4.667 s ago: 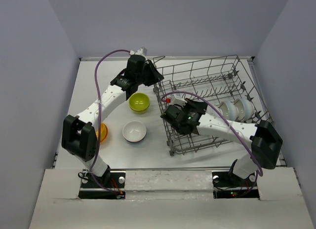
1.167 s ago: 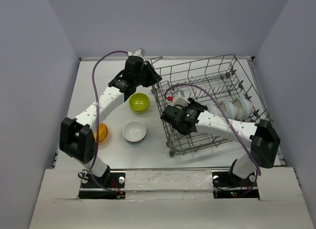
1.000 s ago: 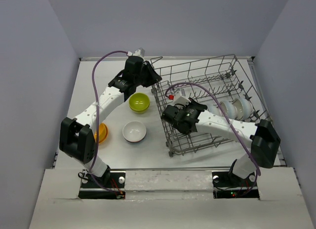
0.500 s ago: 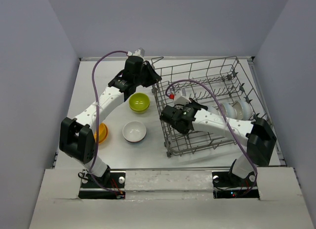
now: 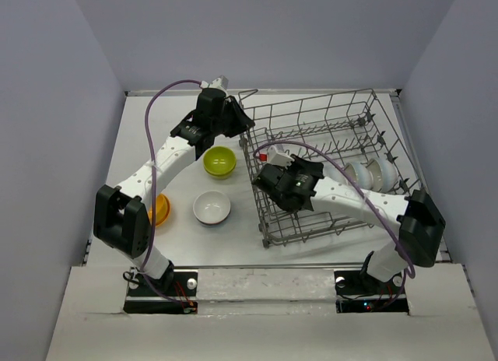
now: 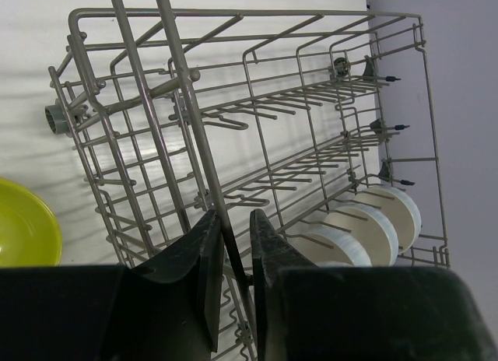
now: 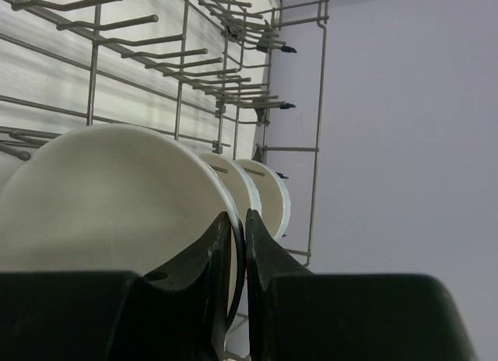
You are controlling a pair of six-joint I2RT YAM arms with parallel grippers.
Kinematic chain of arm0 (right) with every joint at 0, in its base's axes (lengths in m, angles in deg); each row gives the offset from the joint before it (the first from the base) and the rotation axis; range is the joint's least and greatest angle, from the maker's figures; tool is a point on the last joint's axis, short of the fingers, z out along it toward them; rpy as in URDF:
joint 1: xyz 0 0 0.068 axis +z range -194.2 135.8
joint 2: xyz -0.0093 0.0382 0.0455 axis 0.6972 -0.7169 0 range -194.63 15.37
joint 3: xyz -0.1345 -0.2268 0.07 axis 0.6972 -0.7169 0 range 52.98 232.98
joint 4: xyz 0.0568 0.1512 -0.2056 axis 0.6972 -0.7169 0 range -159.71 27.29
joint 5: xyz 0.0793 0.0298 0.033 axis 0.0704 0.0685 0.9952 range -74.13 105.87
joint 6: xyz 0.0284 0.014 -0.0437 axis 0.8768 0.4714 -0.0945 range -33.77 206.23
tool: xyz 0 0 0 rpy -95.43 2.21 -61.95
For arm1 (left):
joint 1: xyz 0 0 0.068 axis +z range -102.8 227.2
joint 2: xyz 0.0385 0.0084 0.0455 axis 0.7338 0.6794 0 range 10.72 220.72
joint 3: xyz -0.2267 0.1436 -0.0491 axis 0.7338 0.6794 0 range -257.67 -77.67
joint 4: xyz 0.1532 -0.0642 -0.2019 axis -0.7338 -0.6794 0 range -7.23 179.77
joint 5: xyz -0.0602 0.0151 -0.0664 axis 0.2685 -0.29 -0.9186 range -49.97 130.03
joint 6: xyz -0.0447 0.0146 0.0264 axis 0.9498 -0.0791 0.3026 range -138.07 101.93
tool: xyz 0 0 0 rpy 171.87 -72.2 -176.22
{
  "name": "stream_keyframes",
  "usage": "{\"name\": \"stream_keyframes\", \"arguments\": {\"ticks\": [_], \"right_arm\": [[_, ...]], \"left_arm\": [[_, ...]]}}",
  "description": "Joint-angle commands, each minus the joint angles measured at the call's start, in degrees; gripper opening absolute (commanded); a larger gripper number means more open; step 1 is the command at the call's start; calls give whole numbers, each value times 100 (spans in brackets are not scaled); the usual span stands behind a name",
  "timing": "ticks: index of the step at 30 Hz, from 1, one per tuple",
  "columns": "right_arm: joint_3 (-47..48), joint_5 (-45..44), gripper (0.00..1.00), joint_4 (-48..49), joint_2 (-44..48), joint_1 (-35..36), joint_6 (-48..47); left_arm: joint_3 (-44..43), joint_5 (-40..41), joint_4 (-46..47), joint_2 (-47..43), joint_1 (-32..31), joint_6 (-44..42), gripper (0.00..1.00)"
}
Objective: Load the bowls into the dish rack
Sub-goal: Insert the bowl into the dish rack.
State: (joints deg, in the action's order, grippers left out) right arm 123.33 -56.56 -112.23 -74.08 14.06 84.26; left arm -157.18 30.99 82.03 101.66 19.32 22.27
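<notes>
The grey wire dish rack [image 5: 327, 135] fills the right half of the table. My left gripper [image 6: 235, 236] is shut on an upright wire at the rack's far left corner [image 5: 243, 127]. My right gripper [image 7: 240, 229] is inside the rack, shut on the rim of a white bowl [image 7: 117, 198]. Two more white bowls [image 7: 268, 191] stand on edge behind it, at the rack's right end [image 5: 373, 171]. On the table left of the rack lie a lime green bowl [image 5: 219, 160], a white bowl [image 5: 212, 207] and an orange bowl [image 5: 162, 210], the last partly hidden by my left arm.
Purple walls close in the table on the left, back and right. The rack's right end stands close to the right wall [image 7: 389, 143]. My left arm [image 5: 167, 155] arches over the table's left side, above the orange bowl.
The rack's near left corner has slid a little to the left, and my right arm has shifted with it. My left gripper has kept its hold at the far corner.
</notes>
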Motion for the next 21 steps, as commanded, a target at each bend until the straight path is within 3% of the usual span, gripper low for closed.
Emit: {"name": "stream_keyframes", "arguments": {"ticks": [1,12,21], "right_arm": [[-275,-115,1,1460,375,54,-1383],[-715,0,1,2499,464,220,-2798],[-1216,-114,1,2956,560,388,-3107]], "left_arm": [[-171,-45,502,-428,63,-298,0],[-136,-45,511,-436,63,-307,0],[-118,-45,502,-436,63,-316,0]]}}
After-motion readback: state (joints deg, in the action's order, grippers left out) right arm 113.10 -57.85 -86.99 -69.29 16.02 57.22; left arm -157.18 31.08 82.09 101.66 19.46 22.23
